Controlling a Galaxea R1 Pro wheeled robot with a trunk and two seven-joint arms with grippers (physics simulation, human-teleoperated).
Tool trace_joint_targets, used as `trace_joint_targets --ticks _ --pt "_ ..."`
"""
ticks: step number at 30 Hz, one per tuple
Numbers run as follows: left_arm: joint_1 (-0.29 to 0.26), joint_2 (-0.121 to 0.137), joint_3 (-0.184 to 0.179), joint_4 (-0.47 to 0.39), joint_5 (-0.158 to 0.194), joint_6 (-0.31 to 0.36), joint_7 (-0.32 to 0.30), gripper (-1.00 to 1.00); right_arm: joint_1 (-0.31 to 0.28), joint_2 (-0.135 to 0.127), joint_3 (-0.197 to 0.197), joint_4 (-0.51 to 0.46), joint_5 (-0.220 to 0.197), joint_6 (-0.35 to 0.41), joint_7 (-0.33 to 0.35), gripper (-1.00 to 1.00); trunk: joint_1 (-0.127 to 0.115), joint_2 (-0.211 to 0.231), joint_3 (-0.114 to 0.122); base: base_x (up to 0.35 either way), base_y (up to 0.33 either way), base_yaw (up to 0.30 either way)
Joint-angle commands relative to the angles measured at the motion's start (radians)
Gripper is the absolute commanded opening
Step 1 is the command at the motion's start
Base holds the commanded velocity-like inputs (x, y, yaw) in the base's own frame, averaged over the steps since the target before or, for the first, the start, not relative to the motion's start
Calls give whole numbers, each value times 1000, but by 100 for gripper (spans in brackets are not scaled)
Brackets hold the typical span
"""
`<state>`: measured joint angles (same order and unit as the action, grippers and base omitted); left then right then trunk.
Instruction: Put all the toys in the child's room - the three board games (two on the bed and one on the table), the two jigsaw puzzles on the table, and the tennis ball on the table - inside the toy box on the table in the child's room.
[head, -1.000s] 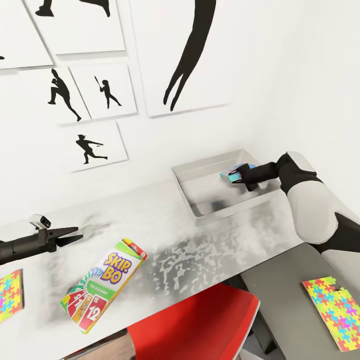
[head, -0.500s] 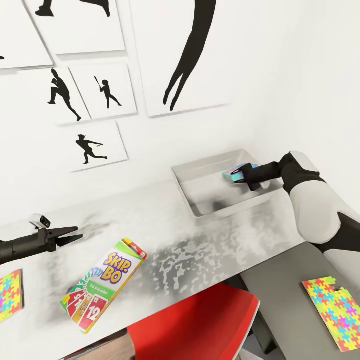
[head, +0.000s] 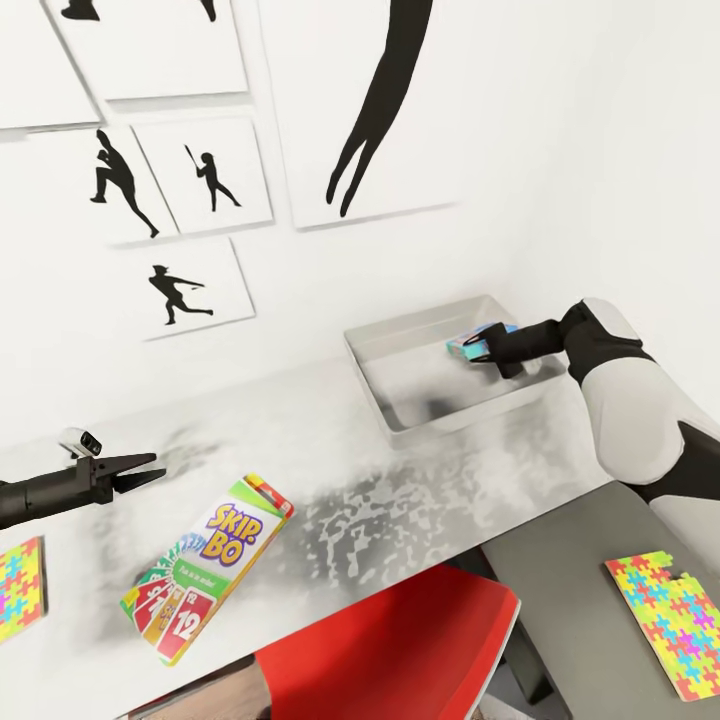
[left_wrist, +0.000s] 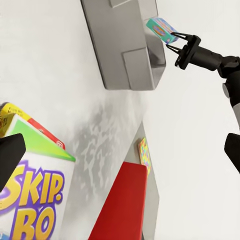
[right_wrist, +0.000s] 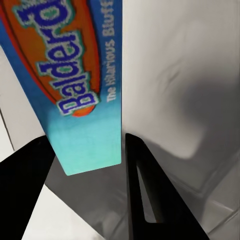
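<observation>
The right tool is seen clamped on the flat blue "Balderdash" board game box, which is held in the air over the shallow light grey toy bin at the far right corner of the pale grey desk. In the right wrist view the blue box is gripped at one end between the two black fingers, with the grey inside of the bin behind it. From the left wrist view the same box is shown above the bin's rim.

The left tool is held above the desk near its left end, its two fingers wide open and nothing between them. Just beside it, near the front edge, the yellow-green-red "Skip-Bo" game box is lying flat. One mosaic-patterned jigsaw slab is found at the desk's left edge, and a second mosaic slab is lying on the lower dark grey desk top at the right. A red chair seat is tucked at the front edge.
</observation>
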<state>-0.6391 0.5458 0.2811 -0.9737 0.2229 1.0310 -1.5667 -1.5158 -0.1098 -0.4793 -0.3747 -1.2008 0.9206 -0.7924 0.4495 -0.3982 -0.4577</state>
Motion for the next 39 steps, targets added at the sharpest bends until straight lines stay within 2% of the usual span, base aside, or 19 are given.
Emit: trace_joint_targets --ticks 1,18,39 --pt "-1 0 0 0 0 11 -4 100 -1 0 -5 -1 -8 1 -10 -100 0 -2 -3 0 0 0" --pt "-1 1 0 0 0 11 -4 100 -21 -1 -3 0 -6 2 -10 -100 0 -2 -14 0 0 2" --pt "-1 2 0 0 0 11 -4 100 -23 -12 -2 0 -8 3 -10 -100 0 -2 -46 0 0 75"
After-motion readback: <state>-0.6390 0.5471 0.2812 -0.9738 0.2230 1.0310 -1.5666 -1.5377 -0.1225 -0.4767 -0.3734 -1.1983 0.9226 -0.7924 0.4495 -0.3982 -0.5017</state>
